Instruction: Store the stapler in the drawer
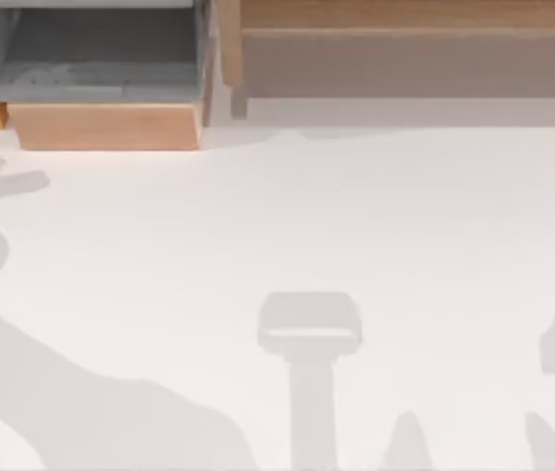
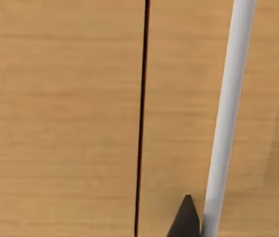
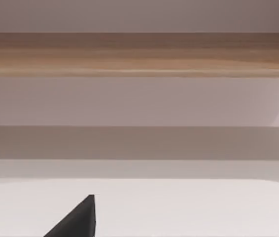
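drawer [image 1: 101, 126] open at table's [image 1: 356, 216] far left; faint pale shape inside, perhaps stapler [image 1: 47, 77].

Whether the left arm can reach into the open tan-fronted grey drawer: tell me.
Probably yes: the tan-fronted grey drawer stands pulled out at the top view's upper left, inside uncovered, and the left pincer sits near tan wood. The right pincer faces the long brown wooden unit.

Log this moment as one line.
drawer: open, grey inside exposed | left gripper: close to wood panel, beside pale bar | right gripper: over white table, facing wooden unit
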